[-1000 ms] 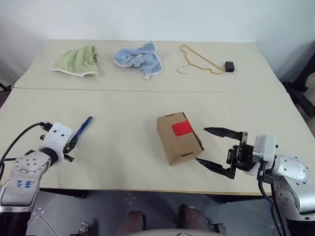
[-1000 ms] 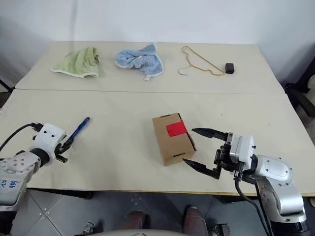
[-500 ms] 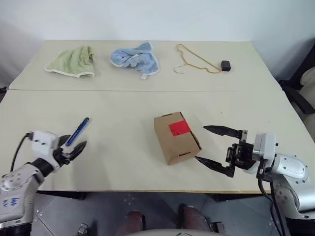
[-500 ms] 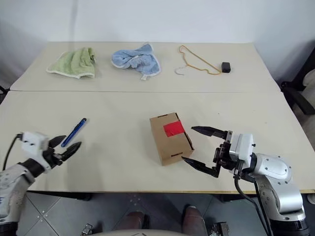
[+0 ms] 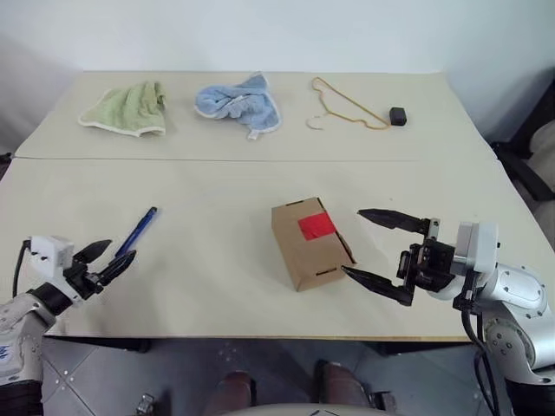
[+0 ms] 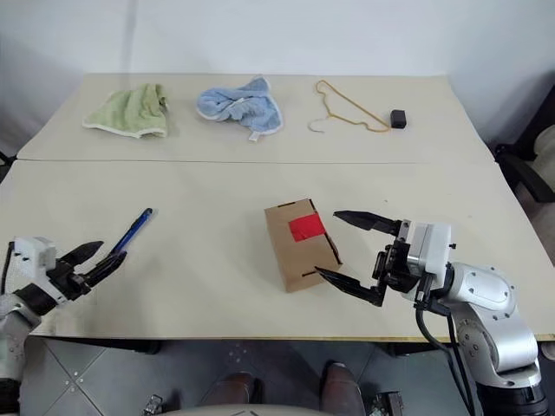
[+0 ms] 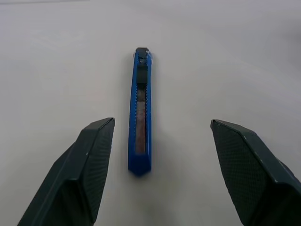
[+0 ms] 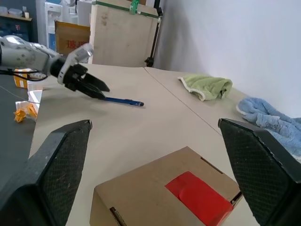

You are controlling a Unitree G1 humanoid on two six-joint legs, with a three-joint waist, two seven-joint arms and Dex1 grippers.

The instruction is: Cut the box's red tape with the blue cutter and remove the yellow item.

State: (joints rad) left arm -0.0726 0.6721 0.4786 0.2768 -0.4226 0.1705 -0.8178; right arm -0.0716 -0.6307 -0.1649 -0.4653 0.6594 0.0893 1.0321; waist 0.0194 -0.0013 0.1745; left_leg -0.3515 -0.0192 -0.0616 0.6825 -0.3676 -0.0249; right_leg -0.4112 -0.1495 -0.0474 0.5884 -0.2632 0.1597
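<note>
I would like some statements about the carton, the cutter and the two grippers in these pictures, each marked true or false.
1. The red tape lies uncut on top of the box. True.
2. The left gripper is shut on the blue cutter. False: its fingers stand open on either side of the cutter, which lies flat on the table, touched by neither.
3. The right gripper is open beside the box. True.
4. The green cloth covers the box. False: it lies at the far side of the table, well away from the box.
5. The box's top flaps are folded open. False: they are closed under the tape.
</note>
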